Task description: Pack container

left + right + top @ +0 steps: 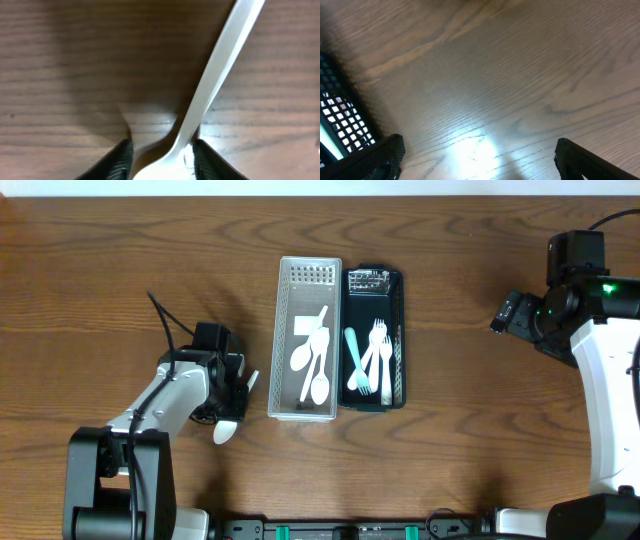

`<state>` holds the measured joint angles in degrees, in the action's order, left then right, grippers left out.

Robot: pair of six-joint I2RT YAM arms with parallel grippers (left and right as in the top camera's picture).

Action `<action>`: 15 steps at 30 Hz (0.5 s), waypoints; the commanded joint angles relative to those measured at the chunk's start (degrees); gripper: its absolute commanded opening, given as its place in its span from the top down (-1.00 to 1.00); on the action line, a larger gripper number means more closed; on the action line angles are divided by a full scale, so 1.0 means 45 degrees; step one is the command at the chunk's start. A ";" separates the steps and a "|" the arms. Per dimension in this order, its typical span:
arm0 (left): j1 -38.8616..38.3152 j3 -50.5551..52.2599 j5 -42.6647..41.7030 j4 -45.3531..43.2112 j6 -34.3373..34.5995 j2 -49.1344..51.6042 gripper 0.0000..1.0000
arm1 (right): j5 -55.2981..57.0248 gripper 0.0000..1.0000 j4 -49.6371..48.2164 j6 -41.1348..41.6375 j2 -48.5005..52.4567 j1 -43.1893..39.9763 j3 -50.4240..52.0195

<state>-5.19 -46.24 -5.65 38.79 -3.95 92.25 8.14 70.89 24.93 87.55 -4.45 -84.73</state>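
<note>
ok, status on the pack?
Left gripper shut on white spoon, left of white basket. Right gripper open over table. Path to basket unobstructed.

One table (pixel 460 470), dark brown wood, wavy grain running lengthwise; surface glossy, with a pale glare patch (pixel 475 150) in the right wrist view; white strip (pixel 300 186) along the far edge; black rail (pixel 350 530) with green clips at the near edge.

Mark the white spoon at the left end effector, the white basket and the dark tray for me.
white spoon (pixel 210 82): left wrist view, middle of its handle.
white basket (pixel 310 273): overhead view, its perforated far end wall.
dark tray (pixel 365 310): overhead view, bare floor near its far end.
</note>
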 commanded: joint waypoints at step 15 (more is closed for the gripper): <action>-0.0005 -0.0631 0.0029 0.0461 -0.0063 0.0155 0.88 | -0.0005 -0.98 0.0010 -0.0175 0.0029 -0.0083 0.0019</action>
<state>-5.19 -46.83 -5.80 39.51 -4.36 93.12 7.94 70.91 24.93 87.55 -4.45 -84.73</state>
